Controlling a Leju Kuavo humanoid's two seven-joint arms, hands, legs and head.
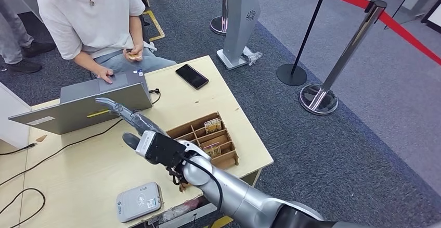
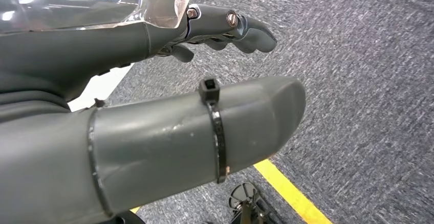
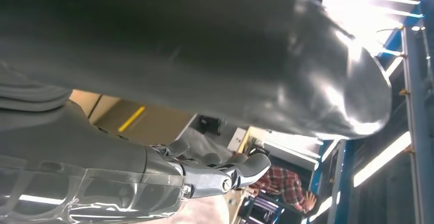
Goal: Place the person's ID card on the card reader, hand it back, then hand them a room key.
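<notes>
1. Head view: the right hand point(image 1: 136, 126) reaches out over the middle of the wooden table point(image 1: 93, 171), its fingers point(image 1: 112, 105) stretched toward the person point(image 1: 91, 14) sitting at the far side; they are spread and hold nothing.
2. The person holds a small card-like object point(image 1: 133, 56) in one hand near their lap, and their other hand rests on the open laptop point(image 1: 83, 105) at the table's far left.
3. The white card reader point(image 1: 139, 201) lies flat at the near edge of the table, near and left of the right arm, with nothing on it.
4. A brown compartmented tray point(image 1: 208, 139) sits on the right part of the table; two of its compartments hold small cards, likely room keys point(image 1: 212, 126).
5. A black phone point(image 1: 192, 76) lies at the far right of the table.
6. Left wrist view: the left hand point(image 2: 153, 91) hangs over grey carpet crossed by a yellow line point(image 2: 291, 193); its fingers point(image 2: 235, 27) are slightly curled, apart, and empty.
7. Right wrist view: the right hand's fingers point(image 3: 235, 173) extend loosely with nothing between them.
</notes>
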